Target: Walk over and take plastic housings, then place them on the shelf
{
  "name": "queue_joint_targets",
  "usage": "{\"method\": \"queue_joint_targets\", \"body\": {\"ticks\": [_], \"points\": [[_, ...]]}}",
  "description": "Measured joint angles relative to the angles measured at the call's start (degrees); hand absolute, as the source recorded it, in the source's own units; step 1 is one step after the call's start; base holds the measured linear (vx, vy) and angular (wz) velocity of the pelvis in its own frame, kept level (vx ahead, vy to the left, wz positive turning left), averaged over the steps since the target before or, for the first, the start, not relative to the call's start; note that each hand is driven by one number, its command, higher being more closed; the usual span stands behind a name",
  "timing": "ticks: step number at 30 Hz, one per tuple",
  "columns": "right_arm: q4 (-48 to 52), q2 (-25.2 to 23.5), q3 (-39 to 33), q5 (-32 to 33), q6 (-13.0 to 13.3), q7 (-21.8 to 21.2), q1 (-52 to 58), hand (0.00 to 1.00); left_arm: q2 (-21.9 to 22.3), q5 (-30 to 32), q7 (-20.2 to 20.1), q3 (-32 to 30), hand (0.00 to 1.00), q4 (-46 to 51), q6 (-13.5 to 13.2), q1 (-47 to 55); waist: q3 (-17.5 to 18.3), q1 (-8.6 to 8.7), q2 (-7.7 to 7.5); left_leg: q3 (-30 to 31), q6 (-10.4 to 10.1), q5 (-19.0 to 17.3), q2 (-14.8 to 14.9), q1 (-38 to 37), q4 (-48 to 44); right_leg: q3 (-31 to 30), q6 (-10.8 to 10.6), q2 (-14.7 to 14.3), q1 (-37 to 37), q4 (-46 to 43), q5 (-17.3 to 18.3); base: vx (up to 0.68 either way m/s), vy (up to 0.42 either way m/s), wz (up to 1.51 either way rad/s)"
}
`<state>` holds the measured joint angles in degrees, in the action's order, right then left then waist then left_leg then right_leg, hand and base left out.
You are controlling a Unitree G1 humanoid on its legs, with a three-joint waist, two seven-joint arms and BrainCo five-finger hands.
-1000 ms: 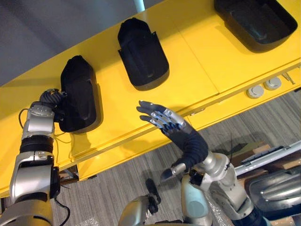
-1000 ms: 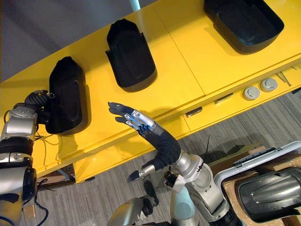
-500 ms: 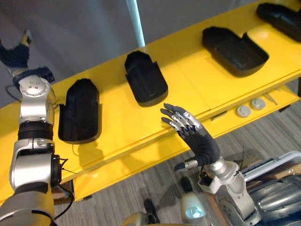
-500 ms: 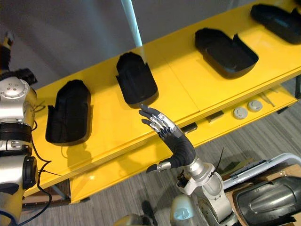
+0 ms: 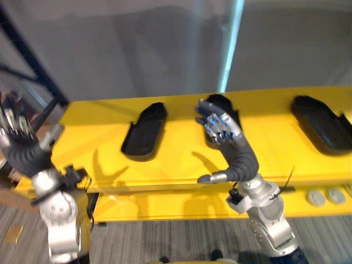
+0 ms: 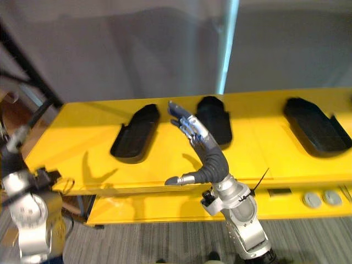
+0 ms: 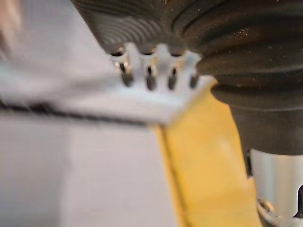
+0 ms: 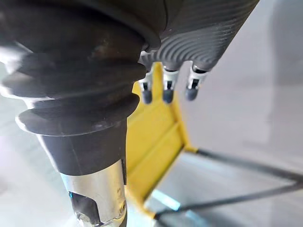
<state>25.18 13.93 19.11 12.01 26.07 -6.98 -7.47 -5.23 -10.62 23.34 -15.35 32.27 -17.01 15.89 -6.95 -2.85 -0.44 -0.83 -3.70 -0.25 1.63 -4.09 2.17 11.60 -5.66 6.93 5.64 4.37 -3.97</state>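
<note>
Plastic housing [image 5: 144,132] lies left on yellow shelf [image 6: 258,144], second housing [image 6: 215,124] mid-shelf, third housing [image 6: 316,132] to the right, all apart. Raised before second housing: right robot hand [image 6: 201,144], fingers straight, released, empty. Off the shelf's left end: left robot hand [image 5: 22,149], upright, likewise released.

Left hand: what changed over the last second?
The left hand came away from the leftmost housing and pulled back off the shelf. It is now raised and open, holding nothing. The camera also shifted, so the shelf only seems to move. Unchanged: that housing and the middle housing lie on the shelf, and the right hand stays raised and open.
</note>
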Motion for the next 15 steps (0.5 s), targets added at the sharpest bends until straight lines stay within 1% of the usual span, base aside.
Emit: {"method": "queue_joint_targets", "body": {"ticks": [1,2,3,4,5,6,8,9,10,11,12,13,14,15], "points": [[0.1,-0.8,1.5,0.1,0.0,0.8,-1.4,0.0,1.5,0.4,0.1,0.9,0.0,0.1,0.7,2.0,-0.2,-0.52,-0.45,1.1,0.1,0.5,-0.4,0.1,0.6,1.4,-0.2,0.2,0.4,-0.1,0.3,-0.07,-0.012,0.47],[0.1,-1.1,2.5,0.1,-0.3,0.9,-2.1,0.0,2.2,0.2,0.2,1.1,0.0,0.1,1.0,3.1,-0.2,-0.79,-0.58,1.5,0.0,0.5,-0.6,0.1,1.0,1.8,-0.3,0.3,0.4,-0.3,0.5,-0.07,-0.007,0.39],[0.1,-1.9,5.0,0.1,-1.6,0.9,-3.1,0.0,3.5,-0.3,0.3,1.1,0.0,0.0,1.3,5.1,-0.4,-1.25,-0.93,1.9,0.2,0.8,-0.8,0.1,1.9,2.3,-0.3,0.6,0.4,-0.8,1.1,-0.08,0.007,0.28],[0.0,-2.3,8.1,0.1,-3.5,0.9,-3.7,0.0,4.3,-0.3,0.5,1.2,0.0,-0.2,1.3,6.7,-0.8,-1.86,-1.51,1.9,0.1,1.1,-0.8,0.1,2.4,2.7,-0.5,1.0,0.3,-1.1,1.6,-0.05,0.019,0.23],[-0.2,-2.3,9.8,0.1,-4.4,0.9,-4.2,0.0,4.6,-0.3,0.6,1.3,0.0,-0.5,1.3,7.3,-1.0,-2.22,-1.83,1.9,0.1,1.2,-0.8,0.1,2.5,2.8,-0.5,1.0,0.3,-1.2,1.7,-0.02,0.017,0.16],[-1.4,-2.6,13.1,0.3,-6.5,0.8,-5.1,0.0,4.8,-0.3,0.9,2.0,0.0,-1.9,1.1,8.3,-1.2,-3.09,-2.37,2.1,0.2,1.2,-0.8,0.1,2.6,3.1,-0.6,1.1,0.1,-1.5,1.9,-0.01,0.003,0.11],[-5.8,-3.7,17.3,0.5,-9.7,0.6,-5.8,0.0,5.2,0.0,2.2,3.3,0.0,-6.1,0.9,9.5,-1.6,-3.78,-3.13,3.5,0.0,1.5,-0.9,0.2,2.6,4.5,-0.5,1.3,0.2,-2.2,2.4,0.02,-0.01,0.27],[-7.4,-4.1,18.1,0.5,-10.6,0.6,-5.8,0.0,5.3,0.3,2.8,3.8,0.0,-7.8,0.8,9.6,-1.6,-3.92,-3.68,3.7,0.1,1.7,-1.0,0.2,2.6,4.9,-0.5,1.4,0.2,-2.5,2.5,0.06,-0.01,0.31],[-10.6,-4.8,19.4,0.7,-12.0,0.3,-5.9,1.0,5.4,0.7,3.9,4.6,0.0,-12.3,0.8,9.5,-1.7,-4.5,-3.99,4.1,0.4,1.9,-1.0,0.7,2.4,5.3,-0.4,1.4,-0.1,-2.7,2.6,0.06,-0.005,0.22],[-12.3,-5.0,20.4,0.7,-12.9,-0.1,-6.0,1.0,5.5,1.2,5.0,4.8,0.0,-15.9,0.9,9.3,-1.3,-4.63,-4.62,4.6,0.4,2.0,-1.1,1.4,2.4,5.6,-0.4,1.5,-0.6,-2.7,2.6,0.04,-0.002,0.21],[-14.0,-5.2,21.5,0.7,-13.8,-0.7,-6.4,1.0,5.5,1.6,5.7,4.6,0.0,-21.5,1.2,8.8,-1.8,-4.83,-4.98,4.8,0.4,2.1,-1.1,1.7,2.4,5.8,-0.4,1.6,-0.7,-2.7,2.5,0.02,-0.001,0.14],[-15.2,-5.4,22.5,0.7,-14.1,-0.9,-6.5,1.0,5.5,1.5,5.7,4.3,0.0,-26.2,1.6,8.5,-2.0,-5.02,-4.78,4.8,0.4,2.1,-1.2,2.0,2.4,5.7,-0.5,1.6,-1.0,-2.7,2.5,0.03,0.005,0.04],[-16.7,-5.9,23.7,0.7,-14.6,-1.8,-6.7,1.0,5.5,1.4,5.4,3.5,0.0,-32.7,2.7,8.1,-2.0,-5.06,-5.07,4.7,0.4,2.0,-1.2,2.3,2.4,5.7,-0.5,1.7,-1.4,-2.9,2.4,0.02,0.006,-0.03],[-17.4,-6.0,24.4,0.7,-15.0,-2.1,-7.0,1.0,5.5,0.5,4.6,2.9,0.0,-36.0,3.2,7.9,-2.3,-5.07,-4.88,4.6,0.4,2.0,-1.2,2.3,2.4,5.7,-0.5,1.7,-1.5,-2.9,2.4,0.02,0.005,-0.03]]}}
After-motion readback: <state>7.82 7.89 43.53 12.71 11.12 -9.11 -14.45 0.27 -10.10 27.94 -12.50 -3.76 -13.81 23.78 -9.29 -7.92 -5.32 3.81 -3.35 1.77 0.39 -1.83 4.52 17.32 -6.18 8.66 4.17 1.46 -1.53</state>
